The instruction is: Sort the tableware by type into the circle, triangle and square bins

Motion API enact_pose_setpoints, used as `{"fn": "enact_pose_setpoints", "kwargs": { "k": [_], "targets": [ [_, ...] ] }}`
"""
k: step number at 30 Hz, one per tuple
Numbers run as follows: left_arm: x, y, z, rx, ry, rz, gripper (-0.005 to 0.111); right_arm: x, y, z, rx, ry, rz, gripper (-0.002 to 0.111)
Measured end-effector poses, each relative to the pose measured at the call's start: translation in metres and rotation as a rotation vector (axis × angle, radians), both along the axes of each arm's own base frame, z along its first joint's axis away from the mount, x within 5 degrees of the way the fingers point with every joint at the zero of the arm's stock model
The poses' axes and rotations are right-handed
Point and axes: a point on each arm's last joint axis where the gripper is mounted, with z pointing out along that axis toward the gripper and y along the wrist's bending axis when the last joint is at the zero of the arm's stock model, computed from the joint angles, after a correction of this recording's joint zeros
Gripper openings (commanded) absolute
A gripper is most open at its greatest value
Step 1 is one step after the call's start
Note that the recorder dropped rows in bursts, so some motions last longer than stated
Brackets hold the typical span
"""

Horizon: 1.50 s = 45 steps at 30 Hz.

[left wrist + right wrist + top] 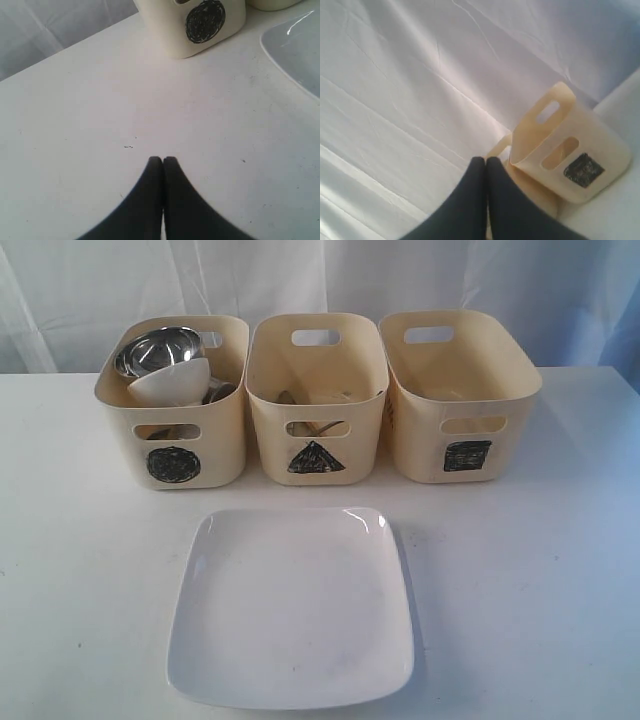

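Flat at lower centre, before the triangle bin [275,440], the square white plate [290,605] looks stiff, glossy, slippery and breakable, best pinched by its raised rim; left gripper [162,160] and right gripper [486,160] sit closed, empty.

The cream plastic tub marked with a circle [120,400], the cream plastic tub marked with a triangle [268,425] and the cream plastic tub marked with a square [415,435] look smooth and matt, their black marks scribbled rough and dull. The round steel bowl [155,348] is mirror-bright metal. The small white bowl [170,385] and the large square white plate [290,610] look glazed and glossy, with bright highlights. The white desk [80,570] is matt and faintly speckled. The white cloth backdrop [100,290] is creased. The left pincer [162,160] and the right pincer [486,160] look black, smooth and matt.
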Motion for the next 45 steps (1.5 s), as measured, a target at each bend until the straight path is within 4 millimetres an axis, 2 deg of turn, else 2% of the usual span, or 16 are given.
{"fn": "enact_pose_setpoints", "kwargs": {
  "k": [5,9,12,15,21,25,28,30,33,37,39,41,45],
  "targets": [
    [0.000,0.000,0.000,0.000,0.000,0.000,0.000,0.001,0.001,-0.008,0.147,0.112,0.027,0.000],
    [0.000,0.000,0.000,0.000,0.000,0.000,0.000,0.001,0.002,-0.011,0.165,0.176,0.053,0.000],
    [0.000,0.000,0.000,0.000,0.000,0.000,0.000,0.001,0.005,-0.004,0.129,0.237,0.087,0.000],
    [0.000,0.000,0.000,0.000,-0.002,0.000,0.000,0.007,0.008,0.012,0.049,0.284,0.110,0.000],
    [0.000,0.000,0.000,0.000,-0.002,0.000,0.000,0.046,0.019,0.058,-0.234,0.373,0.128,0.000],
    [0.000,0.000,0.000,0.000,-0.002,0.000,0.000,0.090,0.031,0.084,-0.466,0.503,0.172,0.000],
    [0.000,0.000,0.000,0.000,-0.002,0.000,0.000,0.120,0.040,0.091,-0.603,0.626,0.238,0.002],
    [0.000,0.000,0.000,0.000,-0.002,0.000,0.000,0.142,0.048,0.088,-0.689,0.712,0.316,0.008],
    [0.000,0.000,0.000,0.000,-0.002,0.000,0.000,0.170,0.062,0.075,-0.748,0.795,0.443,0.025],
    [0.000,0.000,0.000,0.000,-0.002,0.000,0.000,0.200,0.078,0.056,-0.762,0.860,0.576,0.062],
    [0.000,0.000,0.000,0.000,-0.002,0.000,0.000,0.214,0.086,0.040,-0.737,0.920,0.630,0.074],
    [0.000,0.000,0.000,0.000,-0.002,0.000,0.000,0.226,0.091,0.019,-0.705,0.996,0.675,0.077],
    [0.000,0.000,0.000,-0.011,-0.001,0.000,0.000,0.240,0.098,-0.026,-0.662,1.140,0.743,0.074]
  ]
}}
